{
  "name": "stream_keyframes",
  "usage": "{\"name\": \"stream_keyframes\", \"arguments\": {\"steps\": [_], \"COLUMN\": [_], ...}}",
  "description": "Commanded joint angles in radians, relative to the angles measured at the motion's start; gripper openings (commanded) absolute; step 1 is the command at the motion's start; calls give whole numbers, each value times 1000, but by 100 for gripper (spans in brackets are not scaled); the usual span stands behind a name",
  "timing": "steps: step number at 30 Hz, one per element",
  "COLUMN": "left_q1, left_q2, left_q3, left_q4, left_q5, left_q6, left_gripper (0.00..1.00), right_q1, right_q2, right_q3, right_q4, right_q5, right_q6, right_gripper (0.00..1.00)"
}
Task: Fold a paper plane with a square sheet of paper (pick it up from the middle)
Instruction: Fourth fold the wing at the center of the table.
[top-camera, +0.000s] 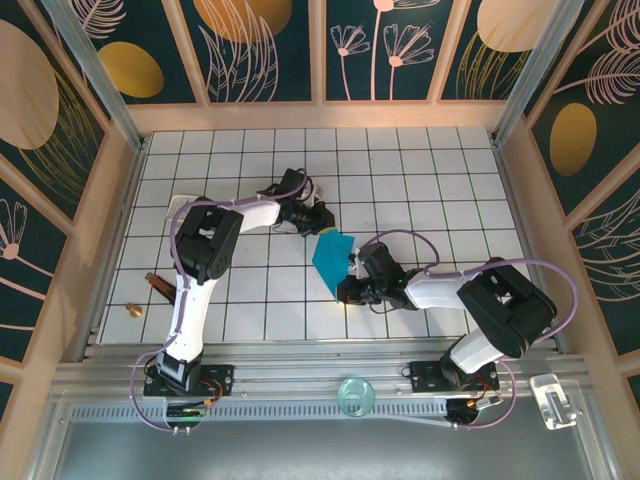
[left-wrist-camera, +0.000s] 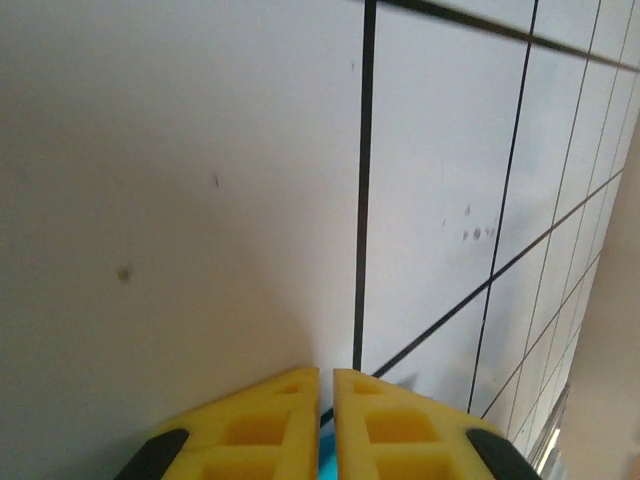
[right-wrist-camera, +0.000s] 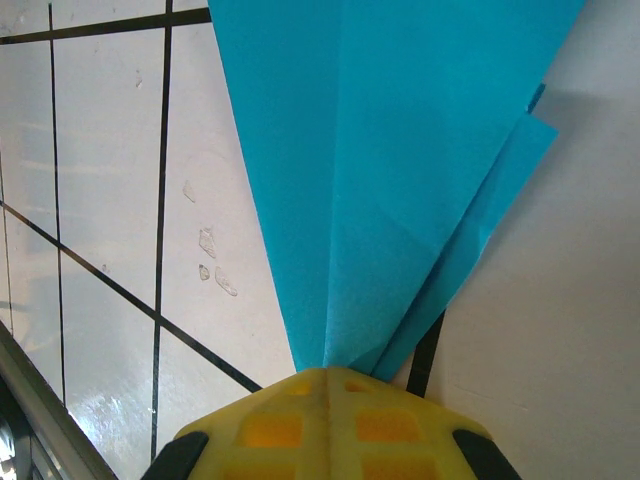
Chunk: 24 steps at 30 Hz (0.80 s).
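**Handling.** The thin teal-blue paper sheet (right-wrist-camera: 400, 150) is, in my judgement, very light, limp and easily creased. It will sag or flutter wherever it is unsupported, and a hard pinch or a drag across the white gridded table top (top-camera: 400, 170) could mark or tear it. The layered folds are the stiffest part. I judge the best hold to be on the narrow stacked end or along the centre crease, never on a single loose flap.

**Grip state.** My right gripper (right-wrist-camera: 325, 375) is closed on the narrow end of the sheet, its yellow pads meeting with the paper pinched between them. My left gripper (left-wrist-camera: 326, 375) has its yellow pads nearly together, with only a thin slit between. A sliver of teal sits low in that slit, but I cannot tell whether it is clamped.

**Location.** In the top view the sheet lies mid-table, between my two grippers and touching both.

**Appearance.** The sheet is plain and unmarked, and folded into a tapering wedge that fans out from my right pinch. A straight lengthwise crease runs up it. Overlapping flaps show along one edge, and they are not fully aligned.
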Motion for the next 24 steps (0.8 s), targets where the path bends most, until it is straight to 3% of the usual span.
{"name": "stream_keyframes", "arguments": {"steps": [1,5,8,13,18,24], "left_q1": [55,59,59,56,34,-21], "left_q2": [51,10,-79,-263,-450,-630], "left_q3": [50,93,17,-207,-437,-655], "left_q4": [-2,-42,-3,56,125,225], "left_q5": [-122,-132,-137,-164,-167,-175], "left_q6": [35,62,51,39,10,-43], "left_gripper": [16,21,25,29,33,37], "right_q1": [12,12,15,8,-37,-164], "right_q2": [103,92,52,-55,-197,-317], "right_q3": [-93,-90,-82,-33,33,53], "right_q4": [-314,-311,-302,-353,-367,-292], "right_q5": [149,146,141,163,73,-8], "right_q6": [-7,-9,-15,-78,-182,-158], "right_gripper": [0,0,0,0,0,14]}}
